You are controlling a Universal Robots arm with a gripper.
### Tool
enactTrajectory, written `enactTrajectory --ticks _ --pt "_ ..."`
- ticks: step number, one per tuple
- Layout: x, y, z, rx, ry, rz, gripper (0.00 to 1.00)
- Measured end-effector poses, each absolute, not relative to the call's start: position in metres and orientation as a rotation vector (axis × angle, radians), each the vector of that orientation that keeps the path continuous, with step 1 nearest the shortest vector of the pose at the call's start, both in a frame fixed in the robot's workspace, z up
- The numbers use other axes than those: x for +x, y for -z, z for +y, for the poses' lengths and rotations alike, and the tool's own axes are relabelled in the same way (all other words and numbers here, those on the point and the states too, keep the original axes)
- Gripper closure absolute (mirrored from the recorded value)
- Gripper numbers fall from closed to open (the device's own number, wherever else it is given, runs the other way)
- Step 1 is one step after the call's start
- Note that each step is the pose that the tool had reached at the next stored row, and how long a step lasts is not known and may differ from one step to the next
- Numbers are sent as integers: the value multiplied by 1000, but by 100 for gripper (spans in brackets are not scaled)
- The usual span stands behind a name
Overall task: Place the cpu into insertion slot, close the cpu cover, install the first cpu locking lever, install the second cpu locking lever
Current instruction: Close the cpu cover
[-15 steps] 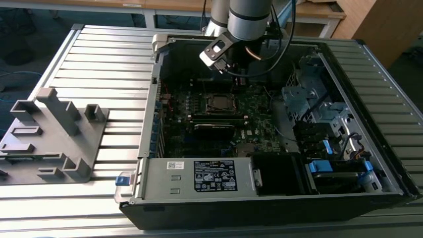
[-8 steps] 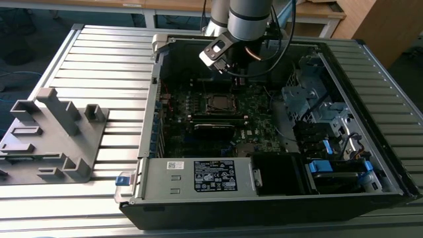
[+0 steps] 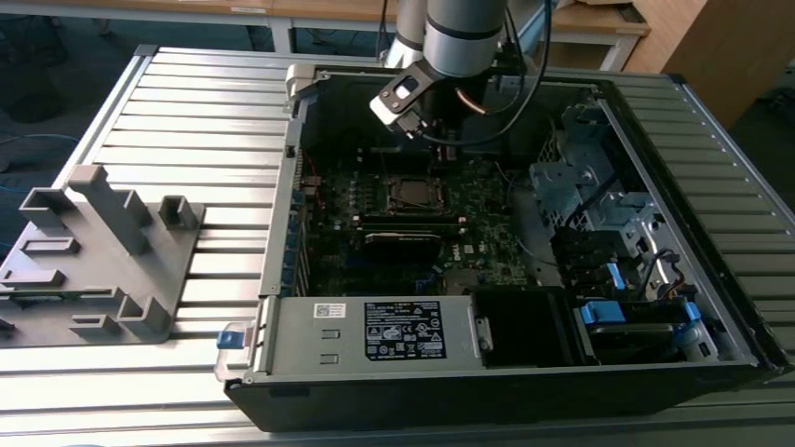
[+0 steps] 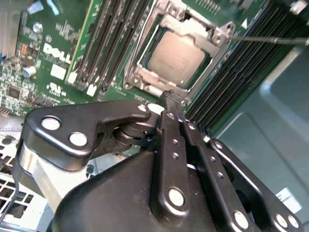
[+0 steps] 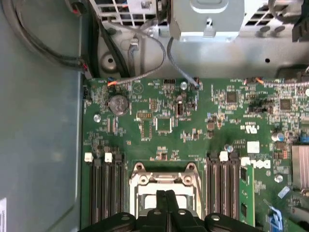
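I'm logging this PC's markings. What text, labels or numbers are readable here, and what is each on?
Black label on the power supply box: white print, too small to read.
Small white sticker beside it: unreadable.
White logo on the motherboard: a maker's mark, left unquoted.
Other motherboard print: too fine to read.

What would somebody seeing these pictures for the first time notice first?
The open computer case lies on the slatted table, with the robot arm reaching down into it from above. In the second wrist view, the dull silver cpu lies on the green board, framed by the silver cpu cover. The black claw is shut, and its tip is close by the cover's edge.
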State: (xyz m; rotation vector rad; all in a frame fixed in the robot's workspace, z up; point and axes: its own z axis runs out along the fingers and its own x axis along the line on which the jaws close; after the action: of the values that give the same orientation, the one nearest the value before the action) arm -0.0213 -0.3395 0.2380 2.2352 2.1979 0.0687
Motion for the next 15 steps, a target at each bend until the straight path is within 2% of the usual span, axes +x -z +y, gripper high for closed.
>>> enactTrajectory --ticks 15 --pt "-40 -234 -339 2236 -69 2197 89"
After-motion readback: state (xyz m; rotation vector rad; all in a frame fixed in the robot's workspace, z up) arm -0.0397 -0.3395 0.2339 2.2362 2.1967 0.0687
